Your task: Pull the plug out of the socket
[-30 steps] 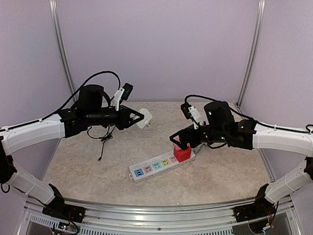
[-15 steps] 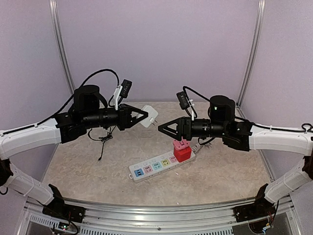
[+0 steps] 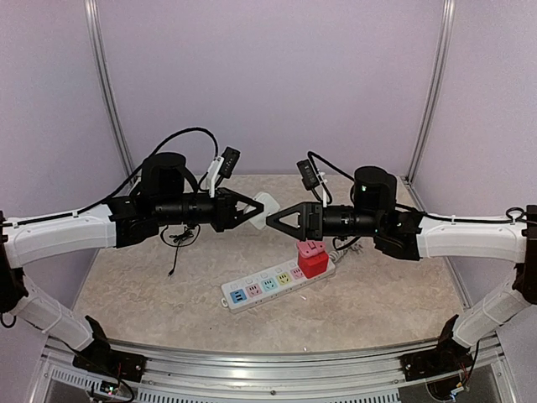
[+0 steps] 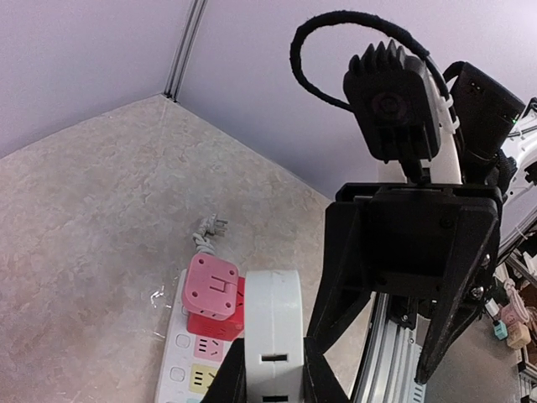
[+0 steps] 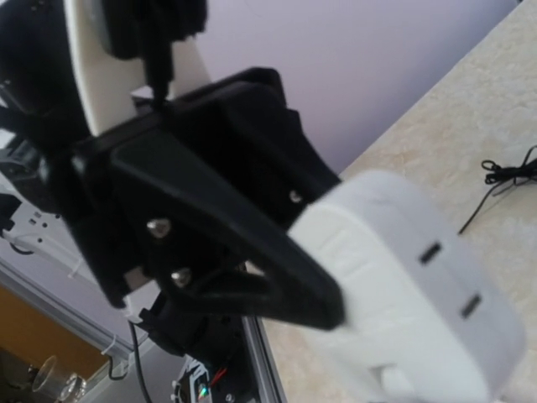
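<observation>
Gripping a white square piece [image 3: 265, 204], the left tool [image 3: 254, 210] meets the half-parted right tool [image 3: 273, 220]. Red plug [image 3: 313, 264] — probably rigid, tight-seated — wants gripping by its flat sides; light socket [image 3: 268, 285] may lift.
</observation>
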